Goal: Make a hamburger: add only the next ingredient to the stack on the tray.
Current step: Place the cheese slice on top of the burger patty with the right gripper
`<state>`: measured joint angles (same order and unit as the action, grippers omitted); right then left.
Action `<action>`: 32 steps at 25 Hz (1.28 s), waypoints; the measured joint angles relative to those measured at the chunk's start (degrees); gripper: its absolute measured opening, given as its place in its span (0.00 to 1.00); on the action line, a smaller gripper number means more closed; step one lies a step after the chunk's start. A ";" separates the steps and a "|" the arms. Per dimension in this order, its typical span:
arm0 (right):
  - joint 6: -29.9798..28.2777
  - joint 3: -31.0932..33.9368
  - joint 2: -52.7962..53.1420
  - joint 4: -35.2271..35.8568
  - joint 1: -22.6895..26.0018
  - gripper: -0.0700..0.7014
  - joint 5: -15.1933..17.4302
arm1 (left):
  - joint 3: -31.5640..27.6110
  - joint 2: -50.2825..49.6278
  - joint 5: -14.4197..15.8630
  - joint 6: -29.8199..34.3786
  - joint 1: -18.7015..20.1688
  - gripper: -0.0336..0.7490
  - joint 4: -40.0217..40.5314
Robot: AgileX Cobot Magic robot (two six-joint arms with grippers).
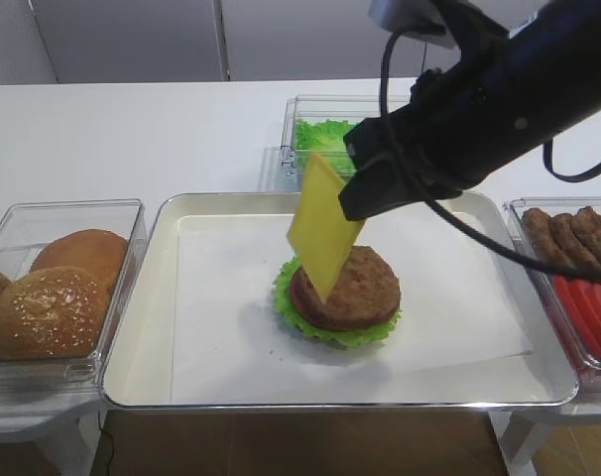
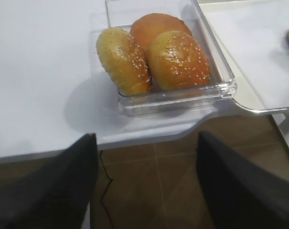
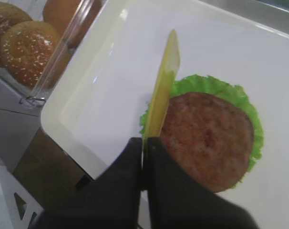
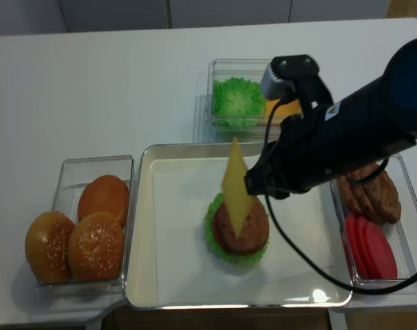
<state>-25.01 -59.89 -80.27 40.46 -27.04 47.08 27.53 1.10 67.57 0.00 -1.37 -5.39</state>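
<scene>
Yellow cheese slice (image 1: 323, 230) is hanging pinched in the right gripper (image 3: 145, 143) over the stack (image 1: 342, 297), just above the patty (image 1: 361, 284) near the tray's (image 1: 162, 327) middle.

Centre of the exterior high view: tray (image 1: 152, 327), with the stack (image 1: 342, 297) on its paper lining, slightly right of middle. Directly above the stack, hanging edge-down: cheese slice (image 1: 323, 228), lower corner over the patty's left part, upper right edge pinched in the right gripper (image 1: 358, 198), reaching in from the upper right of the frame. Left of the tray, touching its rim: bin of buns (image 1: 62, 288). Behind the tray, upper centre: bin of lettuce (image 1: 325, 134). Right edge of the frame, beside the tray: bin of patties and tomato slices (image 1: 578, 268), patties behind, tomato in front. Lower left, off the table's near edge in its wrist view: left gripper (image 2: 144, 186).
</scene>
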 joint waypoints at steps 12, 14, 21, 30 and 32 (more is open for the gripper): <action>2.86 0.00 -5.02 -8.16 -1.68 0.10 -1.90 | 0.00 0.00 0.00 0.00 0.00 0.65 0.00; 4.09 0.00 -5.82 -10.09 -1.68 0.10 -1.76 | 0.00 0.00 0.00 0.00 0.00 0.65 0.00; 9.53 0.00 -6.35 -15.49 -1.68 0.10 -0.04 | 0.00 0.00 0.00 0.00 0.00 0.65 0.00; 13.99 0.00 -6.35 -15.73 -1.68 0.10 2.36 | 0.00 0.00 0.00 0.00 0.00 0.65 0.00; 14.08 0.00 -6.35 -15.83 -1.68 0.10 2.36 | 0.00 0.00 0.00 0.00 0.00 0.65 0.00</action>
<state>-10.93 -59.89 -86.63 24.63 -28.72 49.44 27.53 1.10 67.57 0.00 -1.37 -5.39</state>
